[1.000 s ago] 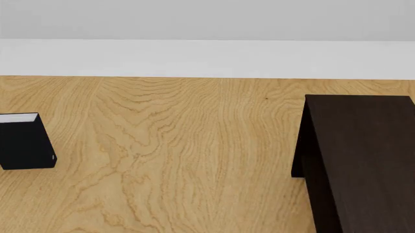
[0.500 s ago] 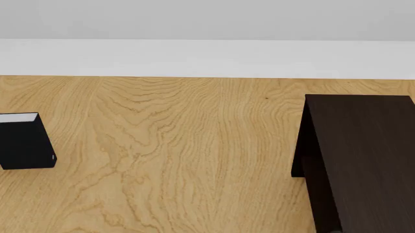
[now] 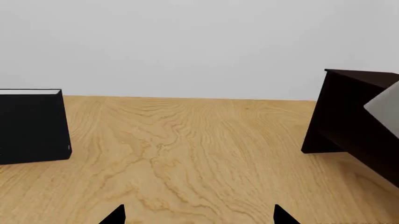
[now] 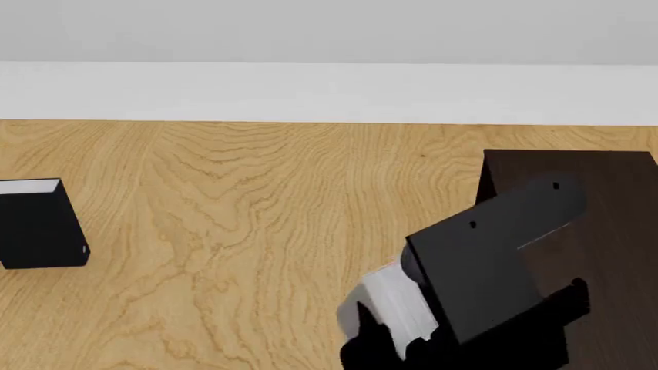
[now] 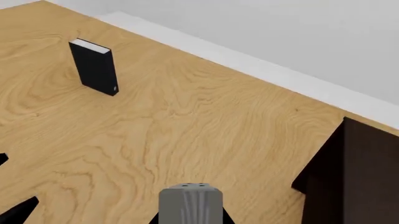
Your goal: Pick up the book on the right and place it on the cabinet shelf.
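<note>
A light wooden bench (image 4: 257,231) with strong grain runs back to a white wall. At the far left stands an upright black book with white page edges (image 4: 39,223), well apart from everything else and not part of the job.

At the right stands the large, boxy, very dark brown wooden cabinet (image 4: 617,231), open toward the left; its inner shelf board cannot be made out in these pictures.

The plain light grey hardback book with white page edges (image 4: 396,304) is off the bench, held in the air just left of the cabinet's open side, near the front of the scene. It is tilted, most likely so it can be carried across and slid in onto the shelf.

The right hand (image 4: 411,339) is clenched on this grey book from above; in the right wrist view the book's edge (image 5: 190,203) stands up between the dark fingers.

The left hand (image 3: 199,217) sits low and near over bare bench, its two dark fingertips (image 3: 115,215) spread wide, grasping nothing.
</note>
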